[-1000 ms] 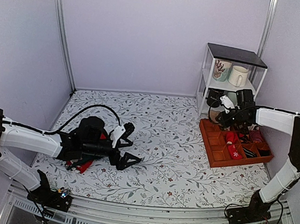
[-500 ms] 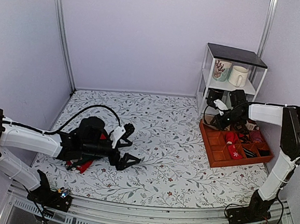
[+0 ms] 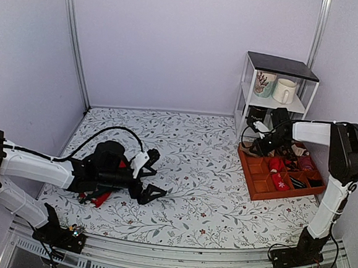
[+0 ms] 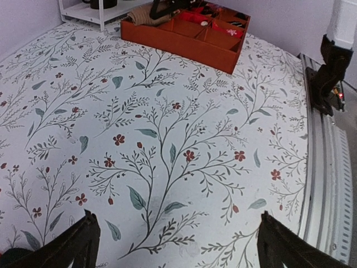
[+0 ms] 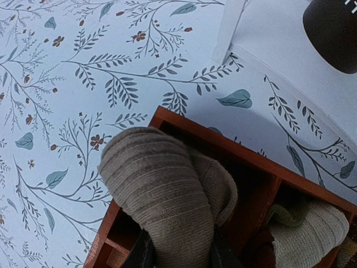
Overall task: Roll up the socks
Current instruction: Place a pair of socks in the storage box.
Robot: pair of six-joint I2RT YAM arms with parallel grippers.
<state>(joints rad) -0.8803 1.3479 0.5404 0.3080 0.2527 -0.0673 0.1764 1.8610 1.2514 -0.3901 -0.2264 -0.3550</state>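
Observation:
The socks (image 5: 162,190) are a tan-brown knit roll, held between the fingers of my right gripper (image 5: 175,251). The gripper is shut on the roll. It hangs over the far left corner compartment of the red-brown tray (image 5: 234,148). In the top view the right gripper (image 3: 266,144) is at the tray's (image 3: 273,192) far left corner, below the shelf. From the left wrist view the roll (image 4: 142,17) shows at that tray corner. My left gripper (image 3: 157,174) is open and empty, low over the floral cloth at front left, its fingers (image 4: 78,243) wide apart.
A white shelf (image 3: 276,86) with two mugs stands just behind the tray; its leg (image 5: 228,22) and a black mug (image 5: 334,28) are close by. A beige rolled sock (image 5: 312,226) lies in the neighbouring compartment. Red and dark green socks (image 3: 99,197) lie under the left arm.
My right gripper has moved down toward the tray with the sock roll in it. The left arm has barely moved.

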